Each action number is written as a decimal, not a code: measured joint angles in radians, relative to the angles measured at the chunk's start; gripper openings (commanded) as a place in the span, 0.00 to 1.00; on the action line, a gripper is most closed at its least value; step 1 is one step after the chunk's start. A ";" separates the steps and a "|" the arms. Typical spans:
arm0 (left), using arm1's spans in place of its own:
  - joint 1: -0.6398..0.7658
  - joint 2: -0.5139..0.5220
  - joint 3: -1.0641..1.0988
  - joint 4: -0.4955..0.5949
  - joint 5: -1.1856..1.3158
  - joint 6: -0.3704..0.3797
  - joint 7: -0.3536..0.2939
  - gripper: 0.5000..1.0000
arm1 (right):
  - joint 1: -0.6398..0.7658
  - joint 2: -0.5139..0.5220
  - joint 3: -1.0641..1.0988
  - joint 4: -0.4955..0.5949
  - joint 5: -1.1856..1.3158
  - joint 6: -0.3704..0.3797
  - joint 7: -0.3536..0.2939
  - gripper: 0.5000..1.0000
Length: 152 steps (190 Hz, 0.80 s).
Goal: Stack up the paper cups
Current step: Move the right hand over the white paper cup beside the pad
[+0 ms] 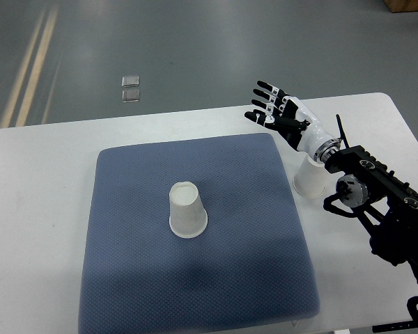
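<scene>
Cup (187,210) upside down on mat (125,264)

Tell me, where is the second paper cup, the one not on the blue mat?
In the top view, the second paper cup stands upside down on the white table, just off the blue mat's right edge, partly under the right hand's wrist.

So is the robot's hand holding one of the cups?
No. The right hand is open and holds nothing; one paper cup sits under its wrist, another cup upside down on the blue mat.
</scene>
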 measured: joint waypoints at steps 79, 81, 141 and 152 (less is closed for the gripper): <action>0.000 0.000 0.000 0.000 0.000 0.000 0.001 1.00 | 0.073 -0.201 -0.033 0.016 -0.208 0.111 0.031 0.84; 0.000 0.000 0.000 0.000 0.000 0.000 0.001 1.00 | 0.075 -0.209 -0.034 0.017 -0.223 0.122 0.035 0.84; 0.000 0.000 0.000 0.000 0.000 0.000 0.000 1.00 | 0.104 -0.384 -0.043 0.122 -0.663 0.379 0.116 0.84; 0.000 0.000 0.000 0.000 0.000 0.000 0.000 1.00 | 0.104 -0.392 -0.046 0.139 -0.725 0.404 0.121 0.84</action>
